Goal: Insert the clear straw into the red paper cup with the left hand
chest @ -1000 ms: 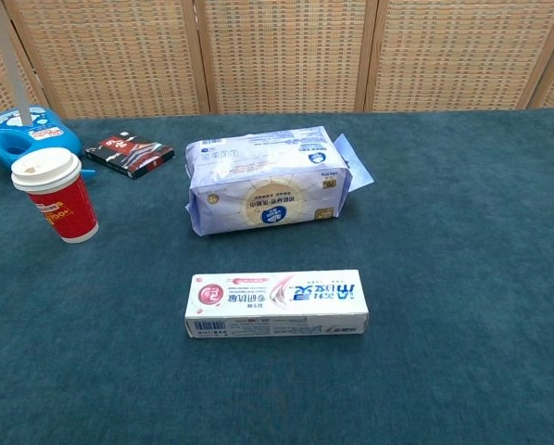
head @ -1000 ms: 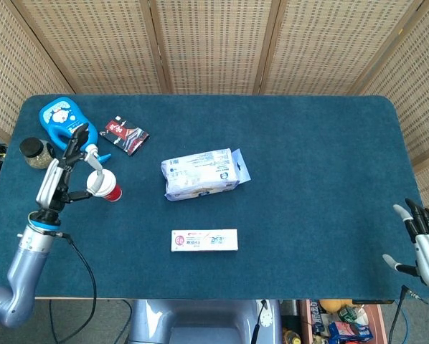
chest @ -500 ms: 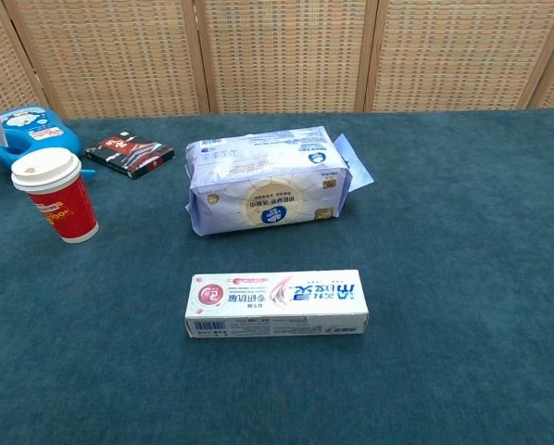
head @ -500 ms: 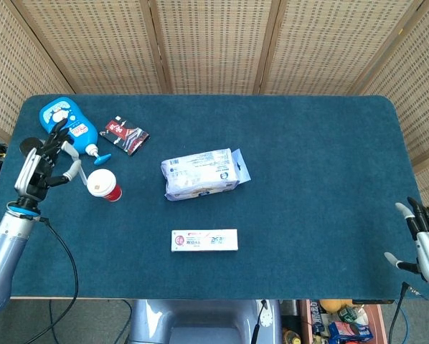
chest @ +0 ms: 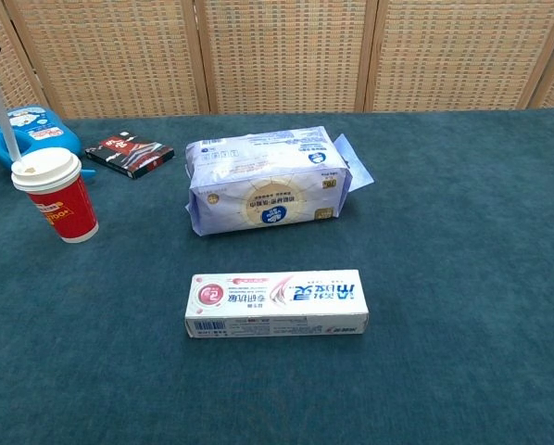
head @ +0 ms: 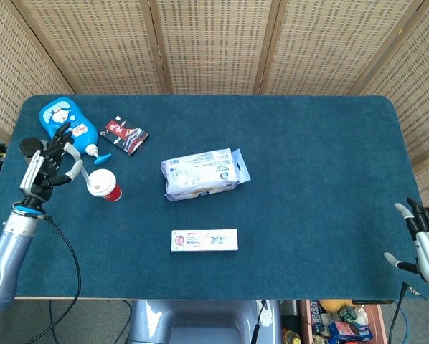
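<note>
Now the straw [chest: 1,116] slants down with its lower end touching the cup [chest: 57,197] lid at its left rim, where half a second ago it hung clear to the left; insertion looks about to begin, though whether the tip meets the lid's opening I cannot tell. Farther back, the left hand [head: 48,162], just left of the cup, pinches the straw's upper end.
</note>
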{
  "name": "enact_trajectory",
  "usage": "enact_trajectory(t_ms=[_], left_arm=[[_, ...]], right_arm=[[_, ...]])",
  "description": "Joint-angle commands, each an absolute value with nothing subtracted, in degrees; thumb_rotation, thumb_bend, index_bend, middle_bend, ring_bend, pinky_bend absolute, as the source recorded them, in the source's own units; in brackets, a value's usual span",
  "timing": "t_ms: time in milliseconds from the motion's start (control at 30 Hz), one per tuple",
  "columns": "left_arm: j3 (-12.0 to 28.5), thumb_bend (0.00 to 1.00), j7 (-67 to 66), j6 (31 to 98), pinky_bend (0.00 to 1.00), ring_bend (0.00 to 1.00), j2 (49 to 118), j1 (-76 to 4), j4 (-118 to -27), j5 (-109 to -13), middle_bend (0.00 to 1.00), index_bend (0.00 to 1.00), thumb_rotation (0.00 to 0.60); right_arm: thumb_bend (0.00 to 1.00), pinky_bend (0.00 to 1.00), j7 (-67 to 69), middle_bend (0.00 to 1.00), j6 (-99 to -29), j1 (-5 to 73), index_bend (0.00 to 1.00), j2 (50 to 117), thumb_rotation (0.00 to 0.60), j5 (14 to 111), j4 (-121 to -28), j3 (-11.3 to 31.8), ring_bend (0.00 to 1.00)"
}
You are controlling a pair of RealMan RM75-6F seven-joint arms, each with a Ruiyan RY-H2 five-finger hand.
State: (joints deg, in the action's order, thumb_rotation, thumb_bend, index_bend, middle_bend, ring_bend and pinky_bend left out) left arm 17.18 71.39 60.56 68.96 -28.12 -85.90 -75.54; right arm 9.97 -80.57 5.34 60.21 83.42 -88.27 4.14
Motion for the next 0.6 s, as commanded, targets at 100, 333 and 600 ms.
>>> enact_trajectory(t_ms=[100,333,600], left_arm=[[16.80,0.43,72.85,60.52,0.00,0.00,69.77,-28.55,-84.83,-77.33,0.00,0.64,0.600],[16.47,0.43,74.51,60.30,0.00,0.00,70.39,-28.64,-83.97,-77.84,0.00,0.64,0.600],[16.35,0.44,75.63,60.59,0.00,0.00,70.78,-28.43,-83.03,-77.86,0.00,0.64,0.600]], right_arm=[[0.00,0.00,10.27,0.00,-80.41,5.36,0.00,60.16,0.600,83.28,-88.16,4.17,0.00],[0.00,0.00,10.54,0.00,-80.28,5.38,0.00,60.14,0.600,83.16,-88.01,4.21,0.00],[0.00,0.00,10.67,0.00,-80.13,5.43,0.00,60.13,0.600,83.19,-87.95,4.17,0.00]])
